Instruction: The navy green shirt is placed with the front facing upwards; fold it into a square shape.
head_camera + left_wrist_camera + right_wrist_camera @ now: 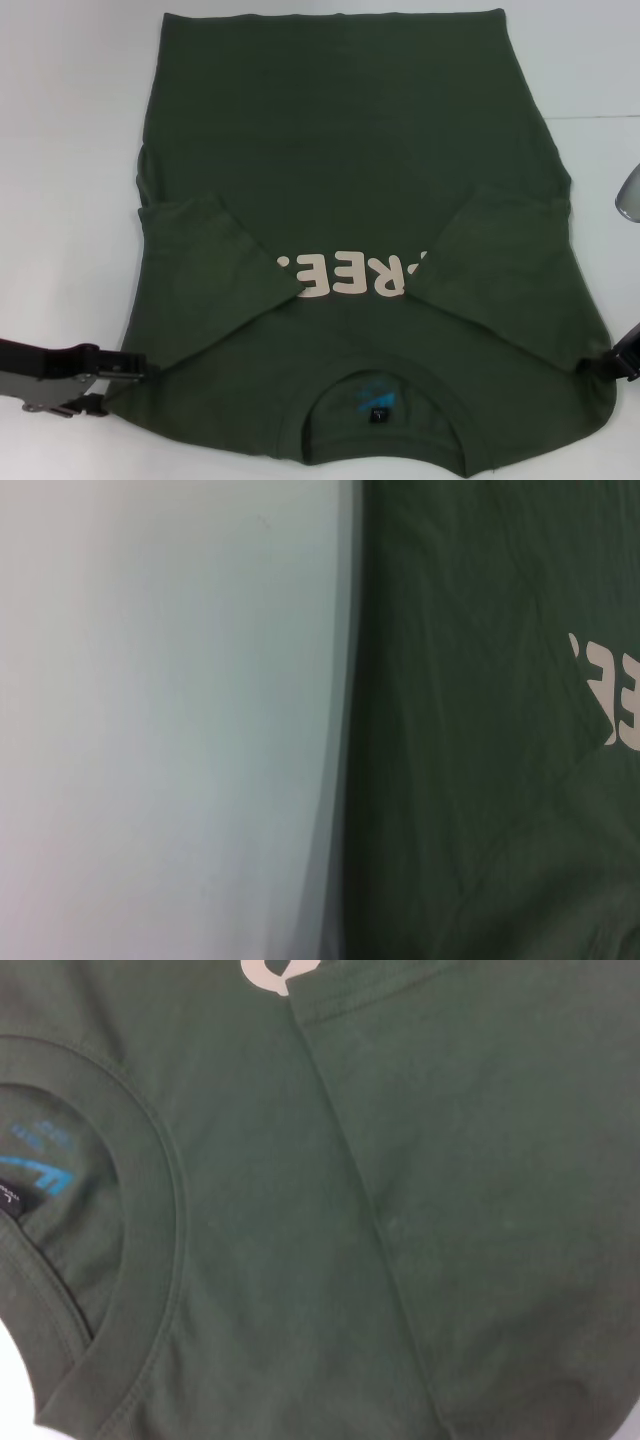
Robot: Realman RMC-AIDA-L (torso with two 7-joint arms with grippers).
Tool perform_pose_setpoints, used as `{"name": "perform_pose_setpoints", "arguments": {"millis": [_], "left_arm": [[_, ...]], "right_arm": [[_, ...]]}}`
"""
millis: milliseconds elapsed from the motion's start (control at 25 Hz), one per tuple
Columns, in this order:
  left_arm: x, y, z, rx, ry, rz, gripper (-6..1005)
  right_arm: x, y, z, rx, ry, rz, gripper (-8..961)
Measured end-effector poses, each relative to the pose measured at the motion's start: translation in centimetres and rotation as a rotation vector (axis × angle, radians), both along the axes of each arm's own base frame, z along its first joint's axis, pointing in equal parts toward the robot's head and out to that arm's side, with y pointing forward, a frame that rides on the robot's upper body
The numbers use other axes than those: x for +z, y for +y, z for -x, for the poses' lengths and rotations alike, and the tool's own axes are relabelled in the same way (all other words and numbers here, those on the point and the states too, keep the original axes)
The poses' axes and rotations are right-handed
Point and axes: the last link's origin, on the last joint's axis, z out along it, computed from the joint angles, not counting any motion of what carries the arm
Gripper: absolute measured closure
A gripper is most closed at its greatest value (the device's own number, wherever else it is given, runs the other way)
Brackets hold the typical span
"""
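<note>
1. Reaching in low from the near-left side, our left gripper (100, 385) sits at the shirt's left shoulder corner, its dark fingers level with the table (60, 150); the fingers are spread, not pinching cloth.
2. Our right gripper (615, 362) comes in from the near-right edge and meets the opposite shoulder corner. Only a dark tip of it shows, so we cannot tell its state.
3. One navy green shirt (340, 130) lies flat on the white table, collar toward the near edge and hem toward the far edge, front side up.
4. Both short sleeves, two in all, are folded inward over the chest: the left sleeve (215, 260) and the right sleeve (500, 265) each slant toward the middle and cover the ends of the printed word.
5. Cream block letters (350, 278) show between the sleeves; we can read "REE" upside down, the rest being hidden under the folds.
6. One small neck label (378, 398) sits inside the collar, with blue print above a dark tab; its writing is too small for us to read.
7. A grey rounded object (630, 195) shows at the table's right edge, well apart from the shirt.
</note>
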Motion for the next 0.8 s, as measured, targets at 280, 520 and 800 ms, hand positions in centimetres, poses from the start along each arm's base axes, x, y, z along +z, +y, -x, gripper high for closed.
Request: {"name": "perform_pose_setpoints", "arguments": {"millis": [280, 520, 800], "left_arm": [[0.04, 0.24, 0.03, 0.004, 0.006, -0.007, 80], [-0.02, 0.26, 0.06, -0.012, 0.019, 0.001, 288], [-0.38, 0.52, -0.10, -0.043, 0.052, 0.016, 580]], "right_arm": [[0.00, 0.03, 0.04, 0.003, 0.000, 0.001, 913], [0.01, 0.08, 0.10, 0.005, 0.000, 0.002, 914], [-0.13, 0.17, 0.20, 0.008, 0.005, 0.009, 914]]}}
